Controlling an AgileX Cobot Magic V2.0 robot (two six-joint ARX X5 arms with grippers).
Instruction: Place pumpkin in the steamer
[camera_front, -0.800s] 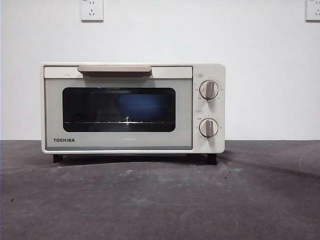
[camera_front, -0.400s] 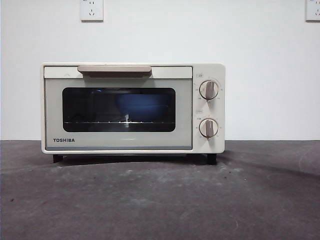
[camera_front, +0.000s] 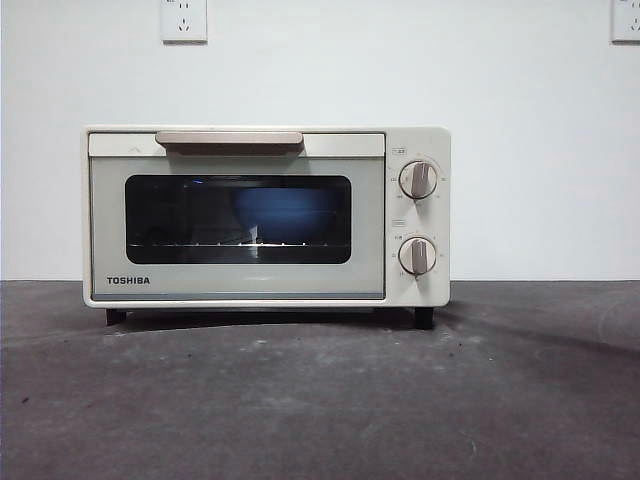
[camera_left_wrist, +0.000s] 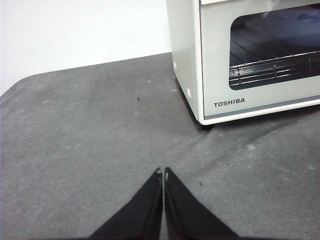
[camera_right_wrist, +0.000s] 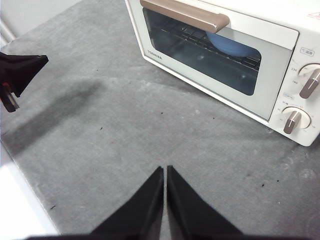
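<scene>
Steamer (camera_front: 266, 215): door closed, standing on the grey table (camera_front: 320, 400); a blue bowl (camera_front: 285, 212) shows through its window.
Left gripper (camera_left_wrist: 163, 172): jaws pressed together, empty, hanging above the table beside the steamer.
Right gripper (camera_right_wrist: 165, 170): jaws together, empty, before the steamer's door.
Pumpkin: cannot tell where.

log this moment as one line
cream-white boxy steamer: door shut | blue bowl: inside | pumpkin: unseen | left gripper: shut, empty | right gripper: shut, empty
</scene>
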